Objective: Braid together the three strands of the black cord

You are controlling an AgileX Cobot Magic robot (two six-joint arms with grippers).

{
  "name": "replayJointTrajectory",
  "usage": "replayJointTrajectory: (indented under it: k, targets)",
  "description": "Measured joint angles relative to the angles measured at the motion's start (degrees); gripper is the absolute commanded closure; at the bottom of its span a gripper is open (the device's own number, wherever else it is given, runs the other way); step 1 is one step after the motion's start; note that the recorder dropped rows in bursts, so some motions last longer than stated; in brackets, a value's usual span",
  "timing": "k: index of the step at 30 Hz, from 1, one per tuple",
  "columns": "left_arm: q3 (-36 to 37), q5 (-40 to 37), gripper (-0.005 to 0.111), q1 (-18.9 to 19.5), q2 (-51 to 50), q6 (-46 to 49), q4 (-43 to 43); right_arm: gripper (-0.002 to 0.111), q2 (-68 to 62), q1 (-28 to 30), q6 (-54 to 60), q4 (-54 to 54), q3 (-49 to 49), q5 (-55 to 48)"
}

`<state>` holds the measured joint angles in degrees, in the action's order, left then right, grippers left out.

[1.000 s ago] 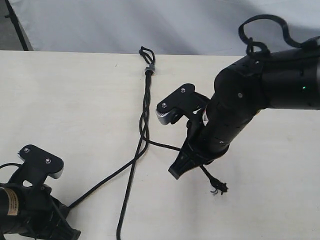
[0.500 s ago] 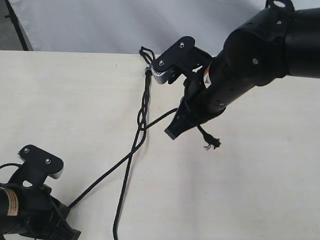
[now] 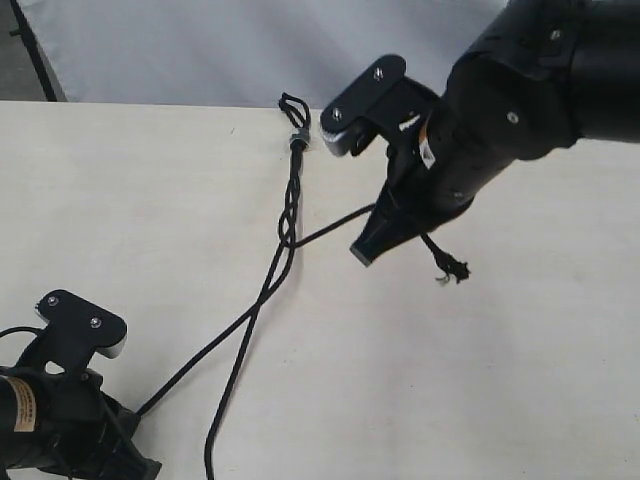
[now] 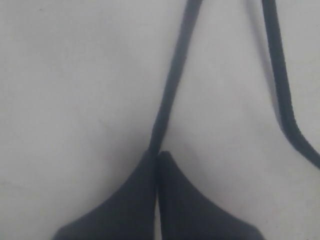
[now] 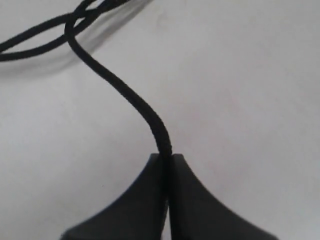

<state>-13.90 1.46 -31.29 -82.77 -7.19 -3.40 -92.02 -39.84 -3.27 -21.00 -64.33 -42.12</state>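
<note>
We find the black cord on the worktop, loop end at the far edge. The right gripper, jaws pressed together, pinches the first strand near its frayed end. The left gripper, at the near left corner, pinches the second strand; the third strand lies loose

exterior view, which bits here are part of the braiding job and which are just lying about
In the job:
- black cord
- first strand, pinched in the right gripper
- second strand, pinched in the left gripper
- third strand, loose on the table

Just there:
- table
- white backdrop behind it
</note>
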Motion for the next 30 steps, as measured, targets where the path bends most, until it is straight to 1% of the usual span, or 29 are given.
replayJointTrajectory:
  k: [3,11,20,21,22,24,28,29,30]
  targets:
    - [0.00,0.00,0.107,0.00,0.00,0.00,0.00,0.108,0.00,0.00,-1.28,0.11,4.49,1.15]
    - [0.00,0.00,0.107,0.00,0.00,0.00,0.00,0.108,-0.34,0.00,-4.43,0.11,15.65,10.18]
    - [0.00,0.13,0.107,0.00,0.00,0.00,0.00,0.108,-6.89,0.00,-9.24,0.11,18.13,11.98]
    - [0.00,0.13,0.107,0.00,0.00,0.00,0.00,0.107,-7.34,0.00,-9.67,0.11,18.13,12.08]
    - [0.00,0.13,0.107,0.00,0.00,0.00,0.00,0.103,-7.50,0.00,-10.23,0.11,18.13,12.24]
    - [0.00,0.13,0.107,0.00,0.00,0.00,0.00,0.089,-7.55,0.00,-11.35,0.11,18.13,12.24]
    - [0.00,0.13,0.107,0.00,0.00,0.00,0.00,0.048,-7.55,0.00,-12.81,-0.73,18.13,12.12]
    - [0.00,0.13,0.107,0.00,0.00,0.00,0.00,0.041,-7.55,0.00,-13.09,-0.85,18.13,12.12]
    - [0.00,0.13,0.107,0.00,0.00,0.00,0.00,0.038,-7.55,0.00,-13.17,-0.84,18.13,12.12]
